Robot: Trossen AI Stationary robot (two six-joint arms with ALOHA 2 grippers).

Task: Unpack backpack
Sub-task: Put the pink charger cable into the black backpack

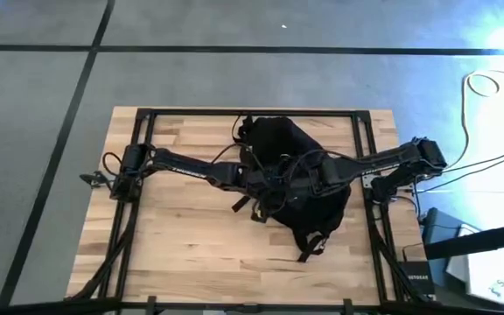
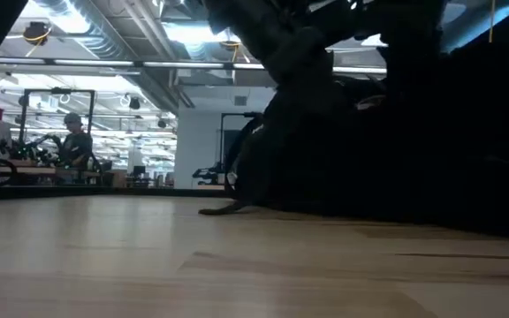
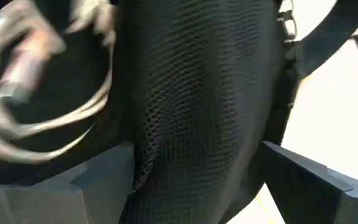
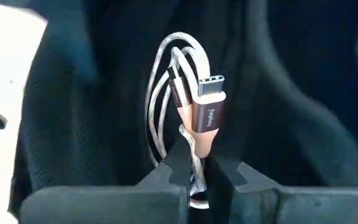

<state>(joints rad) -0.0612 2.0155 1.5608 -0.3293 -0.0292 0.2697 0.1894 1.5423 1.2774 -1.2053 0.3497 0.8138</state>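
While backpack (image 1: 300, 171) sits mid-tabletop toward the far edge | right gripper (image 4: 197, 167) pinches a coiled USB cable (image 4: 188, 112) over it | left gripper (image 3: 197, 186) spread around mesh fabric | unpacking just begun, nothing yet on tabletop (image 1: 173, 236).

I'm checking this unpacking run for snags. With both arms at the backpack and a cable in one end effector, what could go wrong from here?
The right end effector pinches the coiled USB-C cable only near its plug; the loose loops could snag inside the backpack or slip free. The left end effector straddles a fold of mesh fabric, so a pull may drag the whole bag. Both arms meet closely over it and could collide.
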